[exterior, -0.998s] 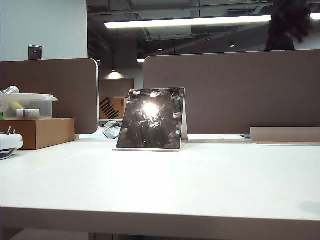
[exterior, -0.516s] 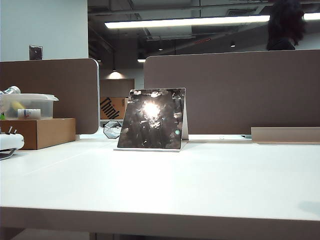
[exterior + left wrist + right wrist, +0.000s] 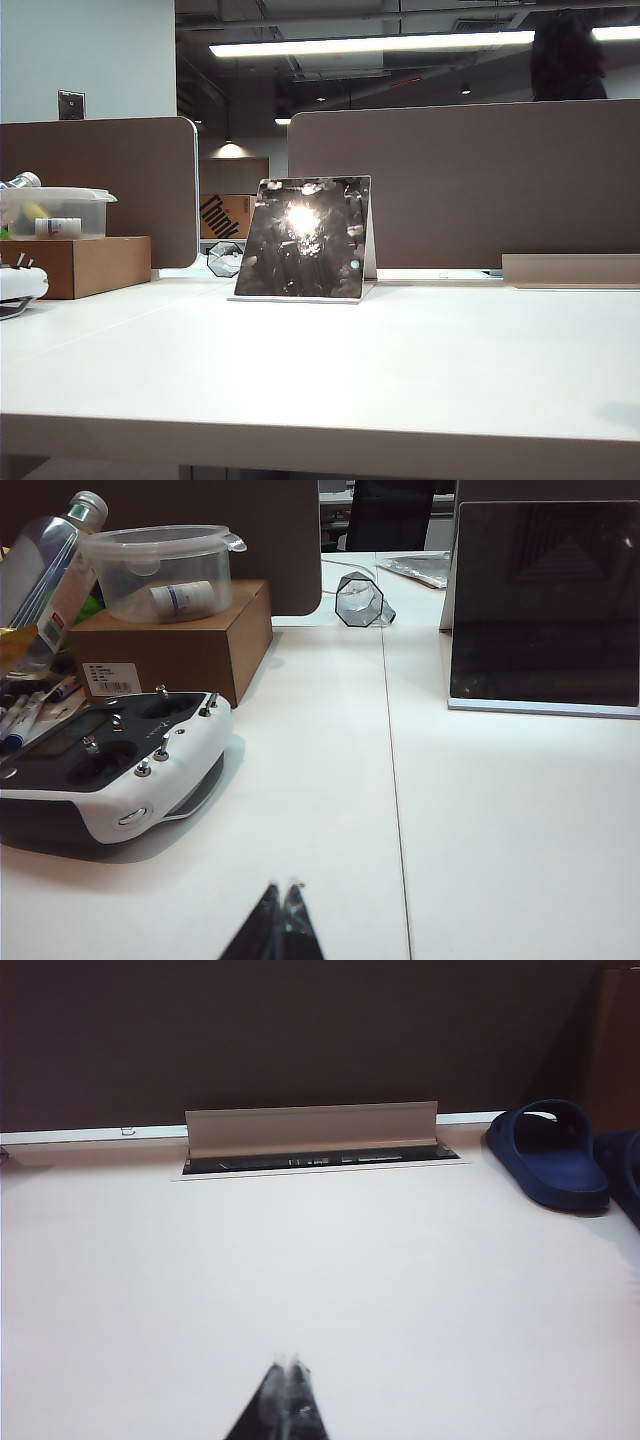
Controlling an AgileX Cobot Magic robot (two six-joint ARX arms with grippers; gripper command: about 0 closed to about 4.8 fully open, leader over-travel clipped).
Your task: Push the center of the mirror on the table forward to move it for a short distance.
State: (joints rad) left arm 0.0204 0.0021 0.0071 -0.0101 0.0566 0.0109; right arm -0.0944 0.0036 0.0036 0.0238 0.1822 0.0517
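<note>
The mirror (image 3: 303,238) is a square dark panel with a bright glare, leaning back on a white stand at the far middle of the white table (image 3: 330,370). The left wrist view shows the mirror (image 3: 545,605) as a dark panel ahead and to one side. My left gripper (image 3: 283,888) is shut with nothing in it, low over the table and well short of the mirror. Also shut and empty, my right gripper (image 3: 288,1362) hangs over bare table; the mirror is out of that view. Neither gripper appears in the exterior view.
A white and black remote controller (image 3: 105,765) lies near the left gripper. Behind it a brown cardboard box (image 3: 180,645) carries a clear plastic tub (image 3: 165,570); a water bottle (image 3: 45,580) leans beside. Brown partition panels (image 3: 470,185) back the table. A blue slipper (image 3: 550,1155) and a cable flap (image 3: 312,1130) lie ahead of the right gripper.
</note>
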